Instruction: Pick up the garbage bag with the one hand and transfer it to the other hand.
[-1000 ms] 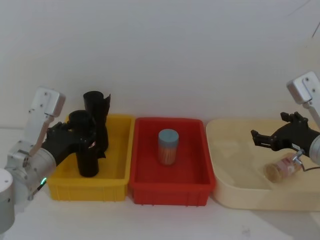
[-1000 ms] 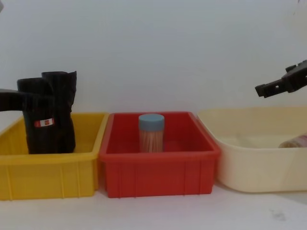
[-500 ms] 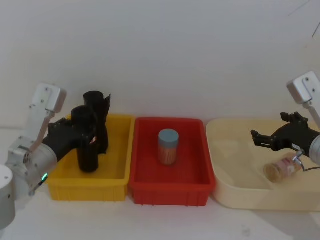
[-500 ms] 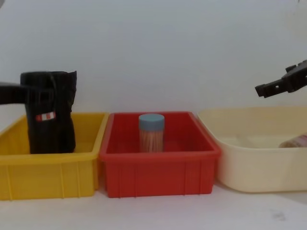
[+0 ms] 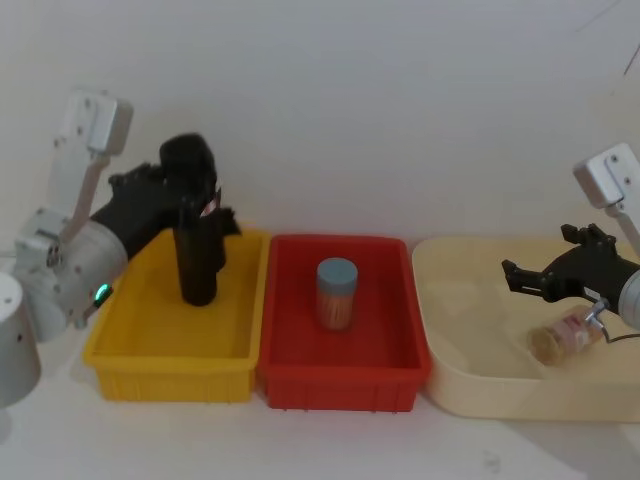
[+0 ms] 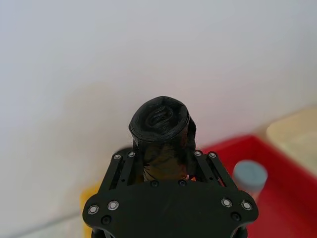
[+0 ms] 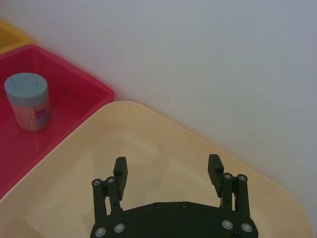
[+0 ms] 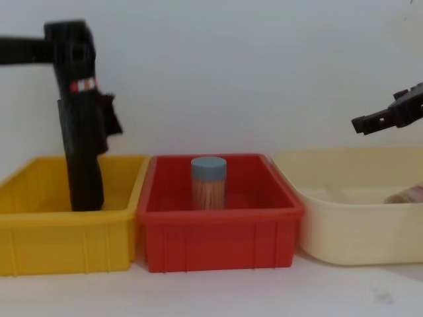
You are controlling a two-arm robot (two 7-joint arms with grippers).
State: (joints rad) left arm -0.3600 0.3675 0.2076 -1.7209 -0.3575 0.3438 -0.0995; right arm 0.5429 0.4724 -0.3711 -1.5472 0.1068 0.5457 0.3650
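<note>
Pickup is judged all but done to the left of the red bin (image 5: 340, 385). The bag (image 8: 69, 63) is gripped by the left gripper (image 6: 163, 161), whose fingers (image 6: 123, 166) are closed on its sides below its top. It is carried upright, high above and to the left of the red bin. Half a second ago its base was still down in the yellow bin (image 5: 170, 375), which stands just beside the red bin on that side. Now the label (image 8: 82, 84) is seen far above the rim, so the bag has been raised off that bin's floor. Whether its base is fully above the rim cannot be told, because the plain roll (image 8: 87, 172) standing in the yellow bin is lined up beneath it in the chest view.

Inside the red bin a jar (image 5: 336, 292) is seen upright.

To the right of the red bin, over the tub (image 5: 520, 400), the right gripper (image 7: 167, 163) is held with its fingers (image 7: 120, 171) spread wide and nothing between them. It is well apart from the bag and has not been moved in the last second. A bottle (image 5: 565, 338) is seen lying in the tub beneath it. The handover is therefore still to be made, and the bag is expected to be carried across the red bin toward that waiting gripper.
</note>
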